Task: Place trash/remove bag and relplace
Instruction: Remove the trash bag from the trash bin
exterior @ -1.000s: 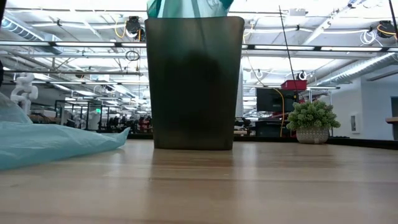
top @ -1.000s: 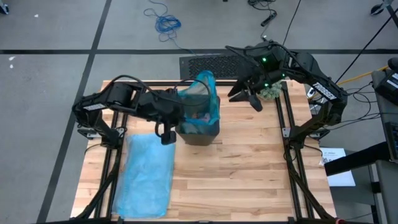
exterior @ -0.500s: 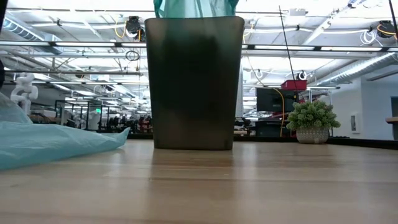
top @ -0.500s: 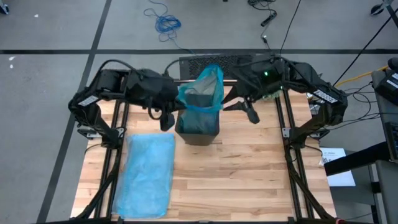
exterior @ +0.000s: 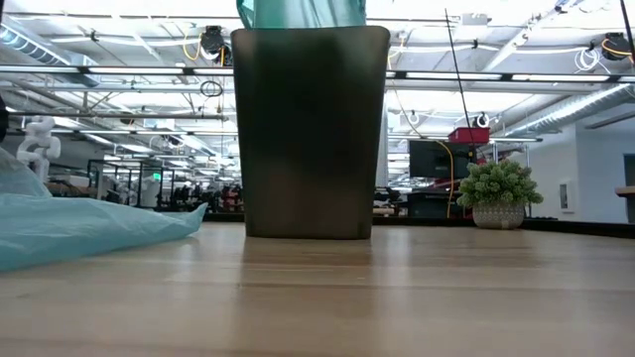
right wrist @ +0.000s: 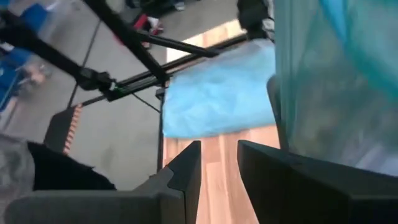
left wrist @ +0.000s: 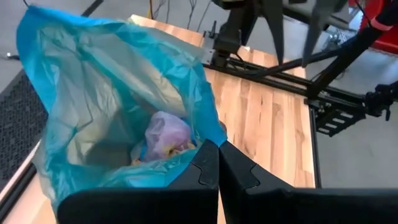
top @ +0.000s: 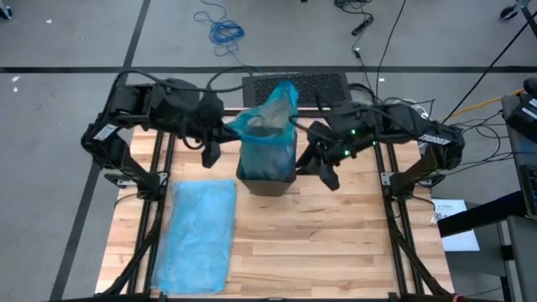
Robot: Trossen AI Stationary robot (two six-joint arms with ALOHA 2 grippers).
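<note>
Blue bag (top: 267, 126) half out of bin (top: 267, 178), left hand (left wrist: 217, 163) pinched on it, right hand (right wrist: 217, 163) slightly parted, empty; spare liner (top: 199, 235) waiting lower left.

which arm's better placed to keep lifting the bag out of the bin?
Left. Its gripper is shut on the blue bag's rim, with trash visible inside and the bag drawn above the dark bin. The right gripper sits beside the bin, fingers apart, holding nothing.
</note>
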